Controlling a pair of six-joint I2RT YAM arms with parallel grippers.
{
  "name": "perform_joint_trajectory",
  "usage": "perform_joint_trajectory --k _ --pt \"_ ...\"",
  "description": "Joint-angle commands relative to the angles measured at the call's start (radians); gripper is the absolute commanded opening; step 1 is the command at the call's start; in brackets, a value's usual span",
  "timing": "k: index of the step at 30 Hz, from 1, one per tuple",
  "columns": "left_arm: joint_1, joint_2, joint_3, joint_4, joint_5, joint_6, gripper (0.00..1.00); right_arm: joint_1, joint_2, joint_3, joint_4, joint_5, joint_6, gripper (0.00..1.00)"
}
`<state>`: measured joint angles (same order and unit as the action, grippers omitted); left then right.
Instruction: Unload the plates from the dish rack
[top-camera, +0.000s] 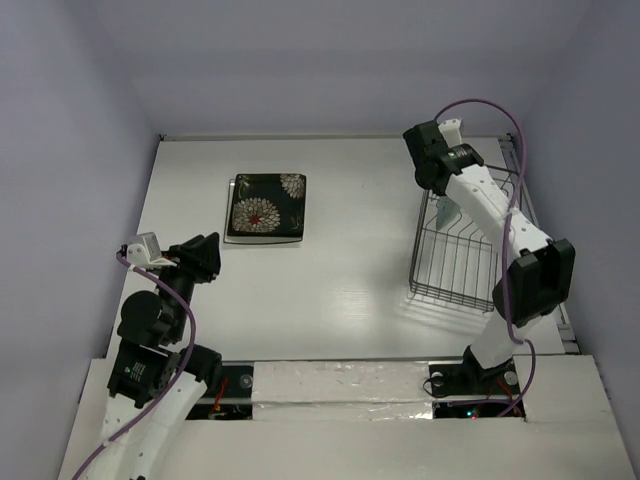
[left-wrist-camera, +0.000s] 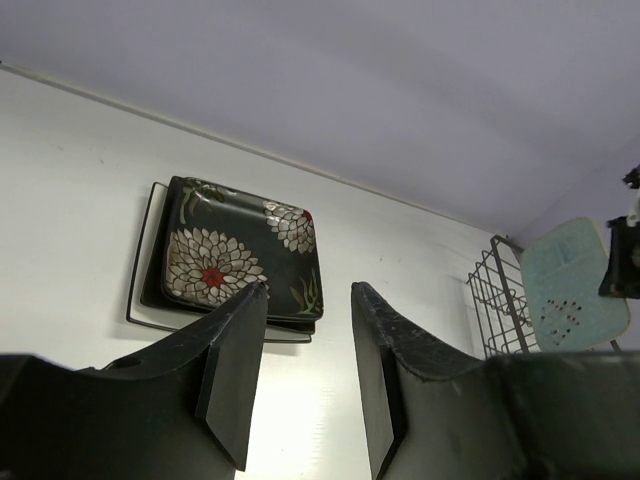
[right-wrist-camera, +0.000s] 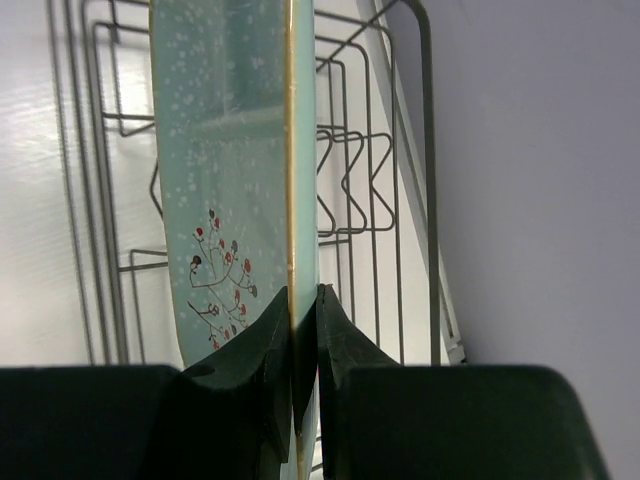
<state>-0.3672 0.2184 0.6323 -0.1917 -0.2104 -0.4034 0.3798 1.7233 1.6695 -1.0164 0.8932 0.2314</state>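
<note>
One wire dish rack (top-camera: 455, 262) stands on the surface (top-camera: 350, 270), with a stack topped by the black flowered plate (top-camera: 266, 207) well to its left. Upright over the rack's far end, the pale mint-green plate (right-wrist-camera: 225, 180) is clamped at its rim by the right gripper (right-wrist-camera: 303, 310); the left gripper (left-wrist-camera: 305, 340), farther left than the stack, hangs with jaws apart, empty. The plate looks stiff, glazed, slick and chippable, so a firm mid-rim hold should keep it from swinging.
</note>
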Motion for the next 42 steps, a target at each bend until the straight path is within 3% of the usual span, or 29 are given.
perform_joint_trajectory --k 1,7,10,17,26,32,40,42 --pt "-0.004 -0.007 -0.006 0.043 0.003 0.002 0.36 0.008 -0.114 0.084 0.055 0.027 0.002 0.00" --pt "-0.004 -0.005 -0.005 0.043 0.003 0.002 0.36 0.042 -0.197 0.131 0.067 -0.051 0.009 0.00" --pt "-0.004 -0.005 -0.005 0.041 0.003 0.002 0.36 0.118 -0.244 0.107 0.127 -0.141 0.020 0.00" --pt "-0.004 0.002 -0.006 0.041 0.003 0.002 0.36 0.327 -0.309 -0.149 0.396 -0.393 0.196 0.00" --pt "-0.004 0.022 -0.006 0.043 0.003 0.003 0.36 0.444 -0.376 -0.497 0.748 -0.577 0.417 0.00" --pt "-0.004 0.021 -0.005 0.044 0.003 0.005 0.39 0.498 -0.396 -0.738 0.917 -0.565 0.551 0.00" --pt "-0.004 0.015 -0.005 0.044 0.003 0.005 0.47 0.518 -0.378 -0.870 1.019 -0.582 0.631 0.00" --pt "-0.004 0.010 -0.003 0.041 0.003 0.005 0.48 0.528 -0.367 -0.896 1.061 -0.576 0.643 0.04"
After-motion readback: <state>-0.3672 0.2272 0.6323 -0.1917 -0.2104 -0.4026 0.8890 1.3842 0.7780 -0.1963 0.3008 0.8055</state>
